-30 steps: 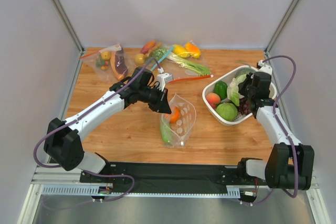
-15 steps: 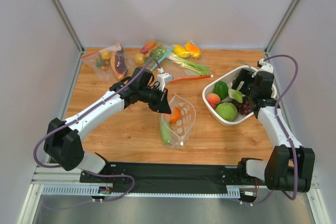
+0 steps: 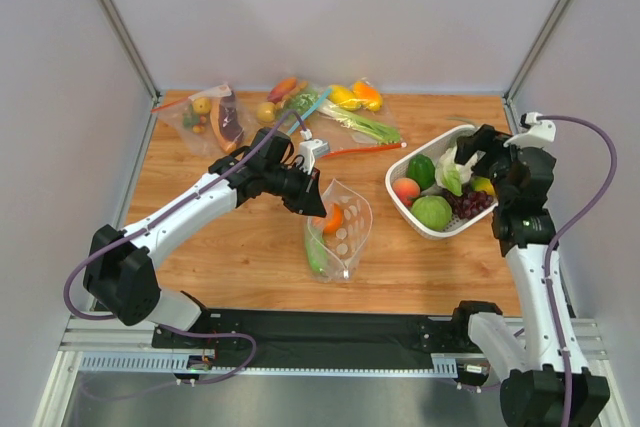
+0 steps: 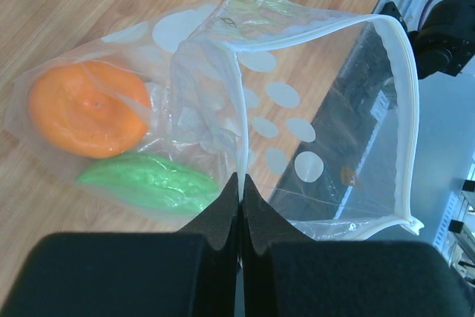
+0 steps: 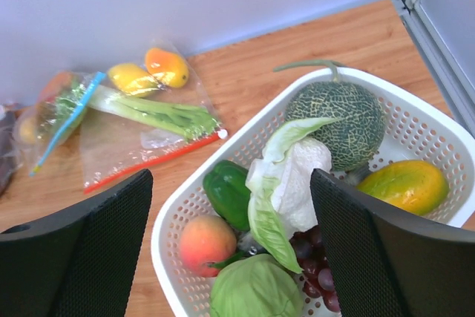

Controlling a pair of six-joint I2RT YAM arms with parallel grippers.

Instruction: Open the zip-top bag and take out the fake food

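The left pincer [image 4: 239, 183] is clamping shut on one thin wall of the zip-top bag [image 4: 297, 146], propping its whitish-rimmed mouth wide open. The bag is sitting near the middle of the desk [image 3: 230, 247]. Inside it, the orange [image 4: 87, 109] is lying against the glossy green piece [image 4: 145, 182], the green one at about 5 o'clock from the orange in the left wrist view.

At 2 o'clock from the bag in the top view, the right pincer [image 5: 230, 183] is hovering with its jaws spread and gripping nothing. It is hanging over the white basket [image 5: 167, 243], where the cauliflower [image 5: 293, 176] is resting between a green pepper [image 5: 228, 192] and a melon [image 5: 338, 120]. So one piece looks to be out and two are waiting.

The weak point is that single pinch on slippery film. If the film slides free, the mouth is likely to collapse over the food. A reach into the opening could also push the unanchored far wall and drag the whole bag. The round orange may roll away from closing jaws, and the glossy green piece may squirt out of them.
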